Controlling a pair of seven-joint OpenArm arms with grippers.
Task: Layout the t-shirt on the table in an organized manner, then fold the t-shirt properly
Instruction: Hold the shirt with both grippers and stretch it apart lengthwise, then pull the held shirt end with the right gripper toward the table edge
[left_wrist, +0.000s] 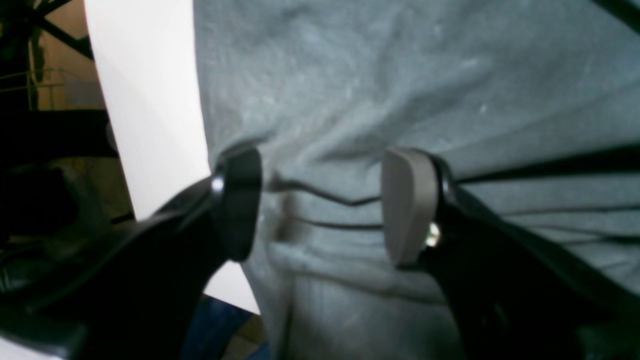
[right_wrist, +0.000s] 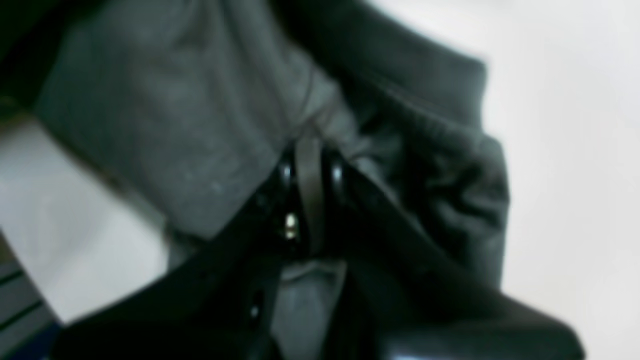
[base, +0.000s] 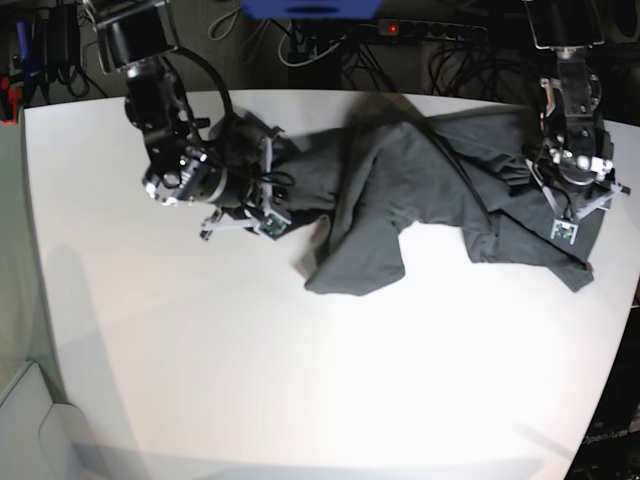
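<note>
One soft, wrinkled charcoal t-shirt (base: 420, 190) lies rumpled across the smooth white table (base: 300, 380).

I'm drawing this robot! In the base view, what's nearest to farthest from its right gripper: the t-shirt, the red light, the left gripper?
1. t-shirt, pinched in the right gripper.
2. red light, up at the back.
3. left gripper, far across on the view's right.

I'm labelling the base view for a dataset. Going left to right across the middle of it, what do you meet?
Bare table → right gripper, shut on the t-shirt → the t-shirt, crumpled → left gripper, jaws apart over the cloth.
</note>
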